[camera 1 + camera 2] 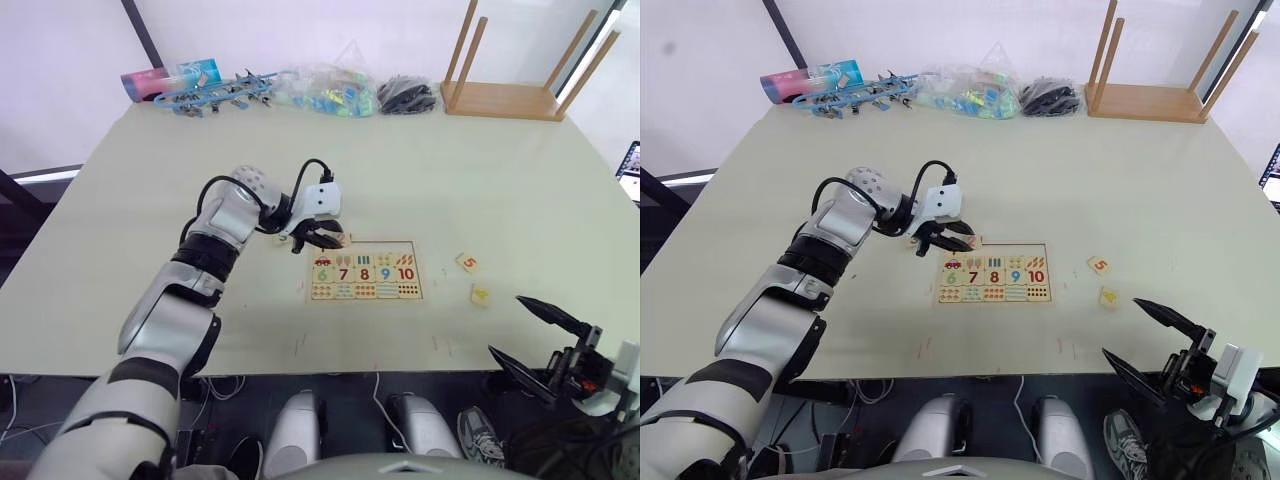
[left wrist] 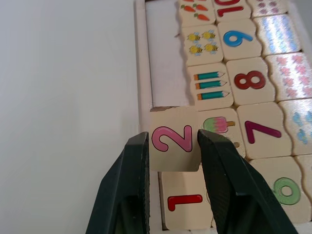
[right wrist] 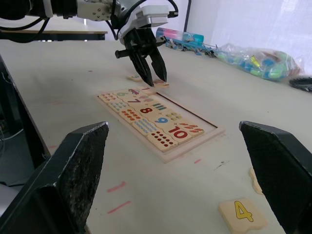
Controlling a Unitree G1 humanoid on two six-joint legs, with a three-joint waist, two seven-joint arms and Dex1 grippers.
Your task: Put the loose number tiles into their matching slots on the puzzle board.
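**Tile 2 held over the board's top row**

Left eye view: the left gripper (image 1: 318,238) reaches to the far left corner of the flat rectangular light-wood puzzle board (image 1: 366,271), which lies on the pale counter (image 1: 480,170). To the board's right, 2 loose pale-wood square tiles rest on the counter: the one printed with a red 5 (image 1: 466,263) and, just nearer the robot, the one with a yellow 4 (image 1: 481,294). The right gripper (image 1: 535,338) hangs over the counter's near right part, fingers apart and empty.

Left wrist view: the 2 black fingers are clamped on the small pale-wood tile with a pink 2 (image 2: 173,138), gripping its 2 side edges. It sits just above the red 1 tile (image 2: 185,202), already seated, and the rest of the recessed row of slots (image 2: 163,68) beyond it lies bare. The tile looks slightly skewed to the recess, so the placing likely wants its edges squared against the 1 tile and the board's rim before lowering and letting go.

Right wrist view: the yellow 4 tile lies flat, close in front of the open right gripper.
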